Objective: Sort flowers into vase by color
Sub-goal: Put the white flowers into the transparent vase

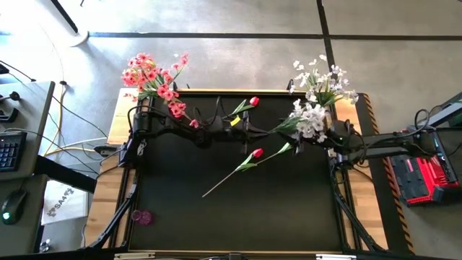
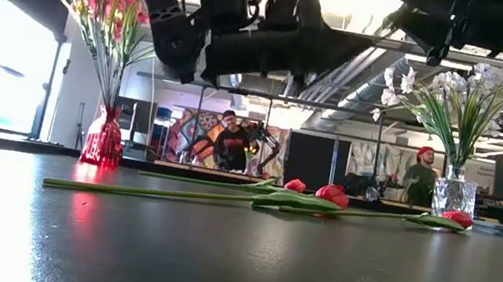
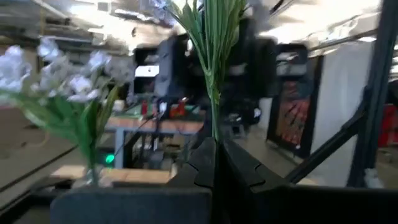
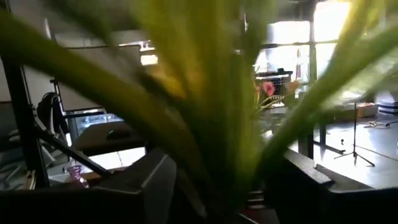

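Note:
My left gripper [image 1: 268,131] reaches in from the table's left and is shut on the green stem of a white flower spray [image 1: 310,121], held above the table's far middle. My right gripper [image 4: 224,180] stands open at the spray's blossom end [image 1: 326,137], with the green leaves [image 4: 205,112] between its fingers. A pink vase [image 2: 103,138] with pink flowers [image 1: 155,79] stands at the far left. At the far right stands a clear vase [image 2: 453,193] with white flowers [image 1: 321,83]. Red tulips [image 1: 253,102] [image 1: 256,153] lie flat on the table. My left gripper pinches the spray's thin green stem [image 3: 214,140] between its two shut fingers. The fingers come nearly level from the table's left and the stem runs on past them toward the right. The spray is lifted clear of the table. My right gripper's fingers [image 4: 149,180] flank the leaves; whether they touch, I cannot tell.
A small pink object [image 1: 142,217] lies near the table's near left corner. The near half of the black table top [image 1: 238,217] holds only this object and the long stem of one tulip. Beyond the far edge, people sit in the room [image 2: 231,143].

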Robot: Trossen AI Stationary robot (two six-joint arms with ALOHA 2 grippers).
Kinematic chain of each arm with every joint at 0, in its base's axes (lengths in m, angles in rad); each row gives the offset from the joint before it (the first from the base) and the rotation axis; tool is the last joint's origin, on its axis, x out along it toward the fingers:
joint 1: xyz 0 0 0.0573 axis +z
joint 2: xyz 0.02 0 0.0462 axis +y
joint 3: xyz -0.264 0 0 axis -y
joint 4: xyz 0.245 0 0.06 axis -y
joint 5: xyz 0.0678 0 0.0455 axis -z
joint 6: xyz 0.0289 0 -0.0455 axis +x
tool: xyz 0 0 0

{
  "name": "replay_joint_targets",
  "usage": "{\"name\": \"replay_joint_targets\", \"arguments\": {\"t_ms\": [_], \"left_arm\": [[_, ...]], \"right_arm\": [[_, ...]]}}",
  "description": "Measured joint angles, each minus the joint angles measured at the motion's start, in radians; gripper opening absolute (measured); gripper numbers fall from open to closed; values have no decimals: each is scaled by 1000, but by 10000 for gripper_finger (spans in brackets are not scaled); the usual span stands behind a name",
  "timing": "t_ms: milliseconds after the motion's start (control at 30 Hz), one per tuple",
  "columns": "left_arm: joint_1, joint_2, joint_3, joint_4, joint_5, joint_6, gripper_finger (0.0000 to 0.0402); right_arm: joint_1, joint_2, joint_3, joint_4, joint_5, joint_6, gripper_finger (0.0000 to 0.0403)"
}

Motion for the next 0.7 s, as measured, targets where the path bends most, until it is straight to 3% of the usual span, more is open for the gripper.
{"name": "replay_joint_targets", "arguments": {"t_ms": [133, 333, 433, 567, 700], "left_arm": [[-7, 0, 0, -19, -9, 16, 0], [-8, 0, 1, -79, -14, -11, 10], [-7, 0, 2, -163, -16, -12, 32], [-6, 0, 0, -370, -38, 78, 67], [-10, 0, 0, -550, -136, 134, 91]], "right_arm": [[11, 43, 13, -3, 25, 17, 161], [13, 61, 14, -40, 48, 4, 15], [13, 47, 28, -153, 107, 33, 14], [27, 35, 115, -501, 276, 77, 5], [65, 35, 233, -841, 450, 131, 2]]}}
